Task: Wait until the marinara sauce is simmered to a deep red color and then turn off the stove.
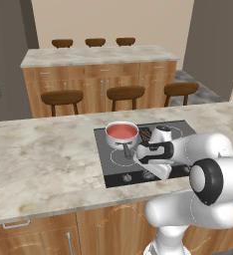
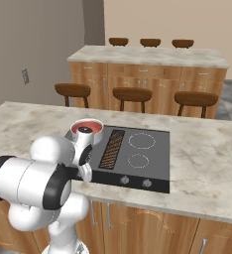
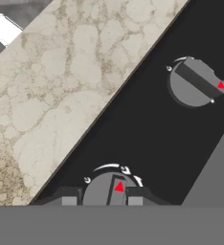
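At the stove's front edge, the end effector grips a knob; marinara sauce looks red

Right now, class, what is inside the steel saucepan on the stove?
The saucepan holds marinara sauce, a smooth pinkish-red disc. The sauce covers the pan's bottom, and in the right base view the arm covers part of the pan.

The white arm folds forward, wrist bent down, its claw at 6 o'clock in the hand view, fingertips set either side of a stove knob (grip uncertain).
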